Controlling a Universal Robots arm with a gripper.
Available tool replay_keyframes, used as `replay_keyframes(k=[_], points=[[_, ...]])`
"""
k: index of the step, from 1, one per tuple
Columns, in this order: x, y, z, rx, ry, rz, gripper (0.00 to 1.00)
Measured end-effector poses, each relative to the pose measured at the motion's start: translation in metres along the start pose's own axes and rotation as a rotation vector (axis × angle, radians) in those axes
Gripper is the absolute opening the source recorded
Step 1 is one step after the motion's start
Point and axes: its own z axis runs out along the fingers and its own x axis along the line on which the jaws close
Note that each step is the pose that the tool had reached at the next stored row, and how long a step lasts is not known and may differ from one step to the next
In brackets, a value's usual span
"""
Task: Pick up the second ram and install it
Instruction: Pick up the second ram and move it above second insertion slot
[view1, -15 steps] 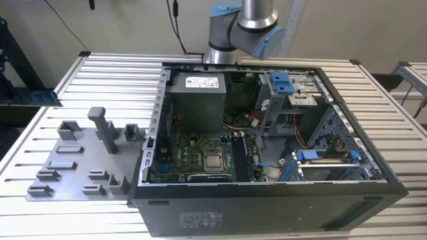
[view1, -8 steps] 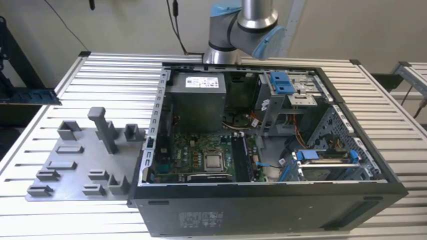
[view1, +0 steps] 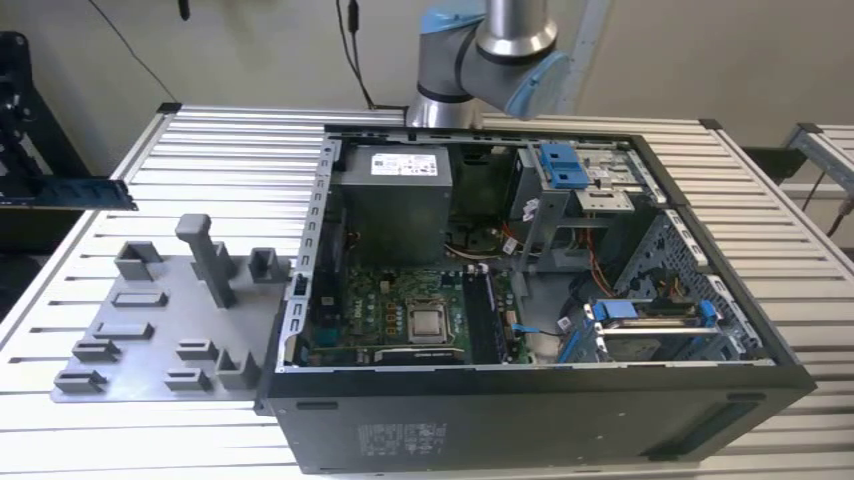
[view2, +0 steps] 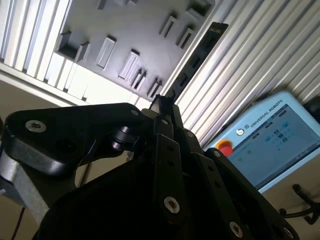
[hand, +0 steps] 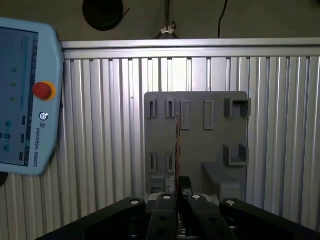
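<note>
The second ram (view2: 196, 57) is a long dark stick with black chips, and my gripper (view2: 163, 109) is shut on the middle of it. In the first wrist view the ram (hand: 177, 145) shows edge-on, rising from between the fingertips of the gripper (hand: 178, 194), with the grey fixture plate (hand: 210, 140) behind it. In the exterior view the ram (view1: 67, 193) hangs level above the table at the far left, well away from the open computer case (view1: 534, 410). The long black memory sockets (view1: 489, 315) lie on the motherboard inside the case.
The grey fixture plate (view1: 140, 345) with upright blocks lies on the slatted metal table (view1: 227, 150), on the exterior view's left of the case. A teach pendant (hand: 22, 100) lies on the table beside the plate. The arm's base (view1: 454, 100) stands behind the case.
</note>
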Motion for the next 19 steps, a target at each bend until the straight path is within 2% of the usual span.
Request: replay_keyframes(k=[4,19], points=[[-0.0002,-0.008,0.0002,-0.0005,0.0,0.0,0.14],[-0.0014,-0.0506,0.0011,-0.0125,0.0,0.0,0.14]])
